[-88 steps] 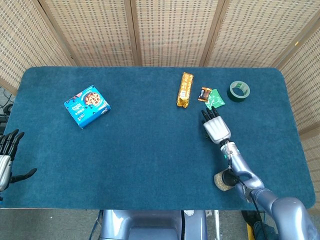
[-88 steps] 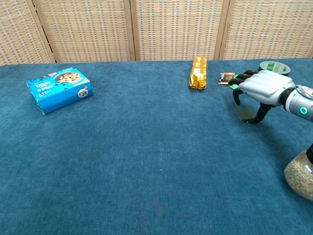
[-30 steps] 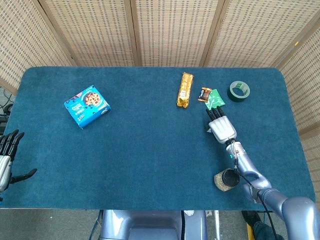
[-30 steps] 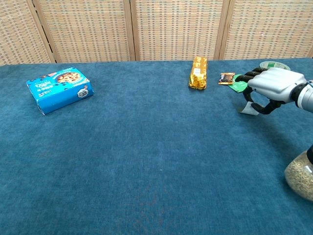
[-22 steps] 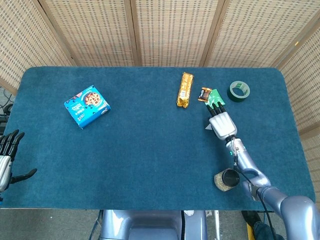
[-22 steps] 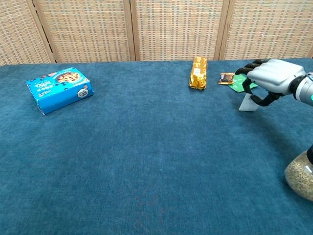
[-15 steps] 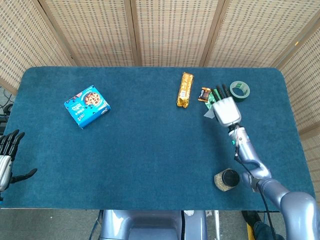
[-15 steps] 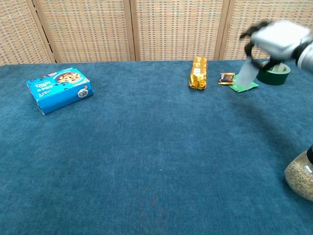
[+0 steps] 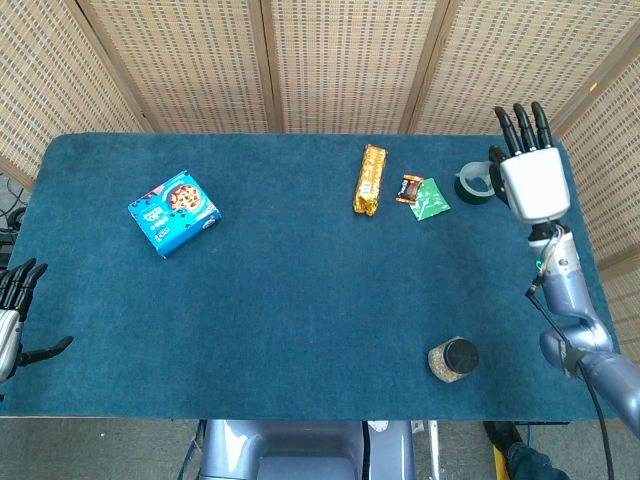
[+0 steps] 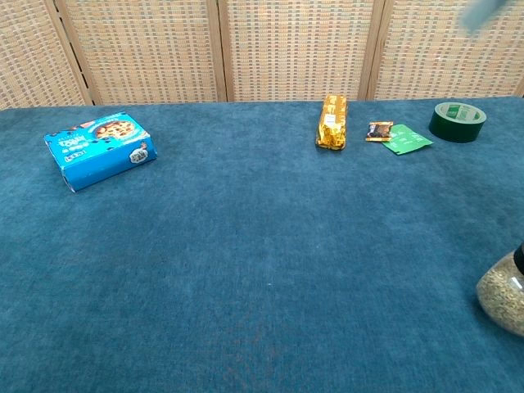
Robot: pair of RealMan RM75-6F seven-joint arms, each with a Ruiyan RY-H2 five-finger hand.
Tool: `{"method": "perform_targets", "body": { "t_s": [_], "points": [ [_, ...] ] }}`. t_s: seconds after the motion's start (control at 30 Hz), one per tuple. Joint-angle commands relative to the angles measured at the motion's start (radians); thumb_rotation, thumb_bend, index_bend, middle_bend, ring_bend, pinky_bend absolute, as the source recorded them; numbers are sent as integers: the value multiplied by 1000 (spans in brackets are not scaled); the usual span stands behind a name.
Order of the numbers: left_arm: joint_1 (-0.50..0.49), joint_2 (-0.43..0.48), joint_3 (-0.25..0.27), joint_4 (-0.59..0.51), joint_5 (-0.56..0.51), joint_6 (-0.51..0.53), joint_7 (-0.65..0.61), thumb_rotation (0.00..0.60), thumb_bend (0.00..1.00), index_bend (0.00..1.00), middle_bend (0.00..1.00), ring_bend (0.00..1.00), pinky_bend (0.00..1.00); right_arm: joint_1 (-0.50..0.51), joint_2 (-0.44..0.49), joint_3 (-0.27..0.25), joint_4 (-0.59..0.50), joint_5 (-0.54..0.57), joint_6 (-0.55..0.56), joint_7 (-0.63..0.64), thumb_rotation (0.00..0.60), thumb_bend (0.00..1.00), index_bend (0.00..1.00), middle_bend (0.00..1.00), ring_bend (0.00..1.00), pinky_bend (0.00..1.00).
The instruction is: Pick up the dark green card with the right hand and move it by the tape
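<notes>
My right hand (image 9: 533, 180) partly hides the tape (image 9: 473, 184) behind it. My left hand (image 9: 12, 322) and the jar (image 10: 503, 295) are cropped at frame edges.

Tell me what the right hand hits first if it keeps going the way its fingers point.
Likely the wicker screen behind the table: the right hand is raised, fingers pointing toward the far edge. Nothing else shows in that line, though depth is unclear.

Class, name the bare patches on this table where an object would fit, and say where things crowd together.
Free: the wide cloth between the blue cookie box and the gold snack bar, and the near stretch left of the jar. Crowded: the far right, where bar, small wrapper, green card and tape cluster.
</notes>
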Motion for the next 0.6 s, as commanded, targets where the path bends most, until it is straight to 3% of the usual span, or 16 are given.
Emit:
{"method": "perform_targets", "body": {
  "t_s": [0.03, 0.27, 0.6],
  "points": [
    [1, 1, 2, 3, 2, 0, -5, 600, 0, 0, 0, 0, 0, -122, 130, -37, -258, 25, 37, -45, 600, 122, 111, 0, 0, 0],
    [8, 7, 7, 9, 16, 15, -36, 600, 0, 0, 0, 0, 0, -279, 246, -100, -566, 29, 139, -90, 600, 16, 64, 0, 0, 0],
    [32, 22, 16, 19, 45, 65, -88, 600, 0, 0, 0, 0, 0, -449, 203, -177, -624, -38, 324, -33, 600, 0, 63, 0, 0, 0]
  ]
}}
